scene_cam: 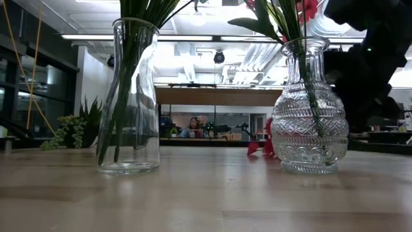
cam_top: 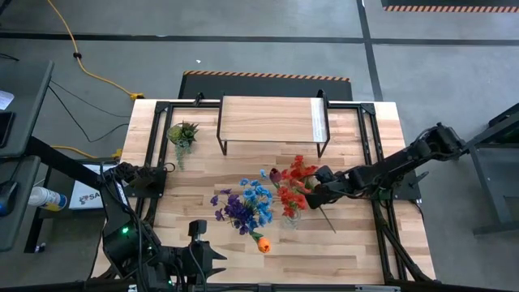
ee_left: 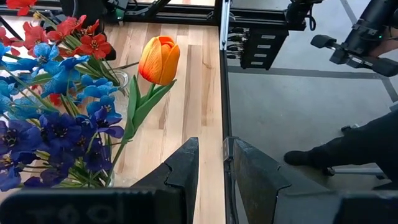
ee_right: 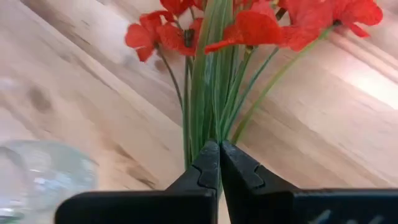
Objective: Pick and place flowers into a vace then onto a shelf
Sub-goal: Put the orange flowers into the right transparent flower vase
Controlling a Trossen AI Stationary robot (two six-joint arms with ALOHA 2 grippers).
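1. Your right gripper (ee_right: pixel 219 152), at centre-right in the high view, is clamped on the stems of the red flowers (cam_top: pixel 297 172) beside the patterned vase (scene_cam: pixel 310 109).
2. The bunch could knock the vase over if you swing it sideways.
3. Your left gripper (ee_left: pixel 214 163) waits at lower left, slightly parted and empty.
4. The shelf (cam_top: pixel 268 119) at top centre has open room.

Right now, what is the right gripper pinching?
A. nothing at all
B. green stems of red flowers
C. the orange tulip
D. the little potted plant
B: in the right wrist view the right gripper is shut on the green stems of the red flowers, beside a glass vase.
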